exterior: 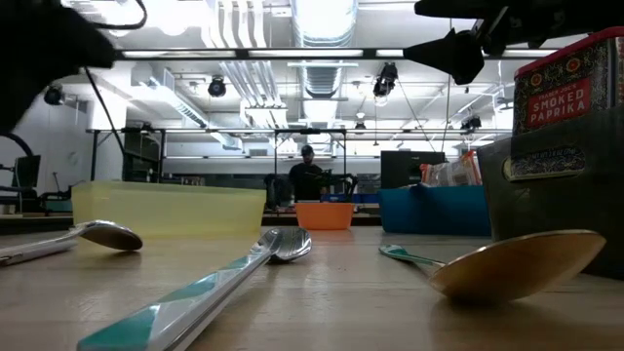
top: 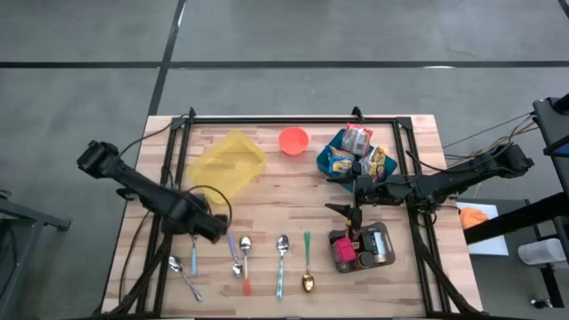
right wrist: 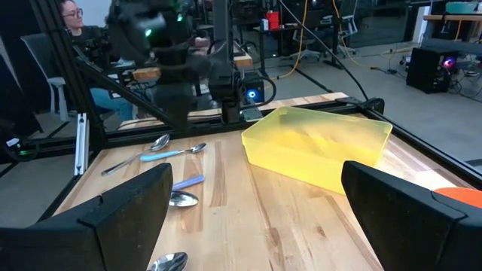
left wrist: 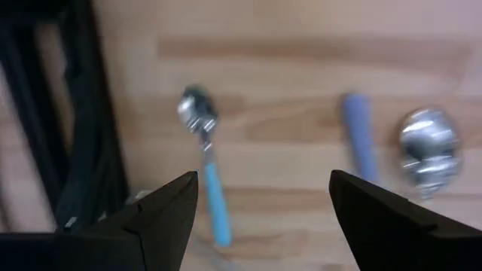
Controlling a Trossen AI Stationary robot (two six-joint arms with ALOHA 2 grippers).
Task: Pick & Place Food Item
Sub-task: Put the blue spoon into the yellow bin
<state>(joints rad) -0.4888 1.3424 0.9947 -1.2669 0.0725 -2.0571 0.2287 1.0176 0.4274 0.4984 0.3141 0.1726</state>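
Note:
Several food packets lie in a blue bin at the table's far right. An orange bowl stands to its left, and a yellow container lies farther left. My left gripper points down, open, over the row of spoons near the left front, above a blue-handled spoon; in the high view it is just below the yellow container. My right gripper hangs open and level above the table, facing the yellow container; in the high view it is just in front of the blue bin.
Several spoons lie in a row along the near edge. A tray of spice tins stands at the near right, with a paprika tin close in the low view. A black frame edges the table. A person sits beyond the table.

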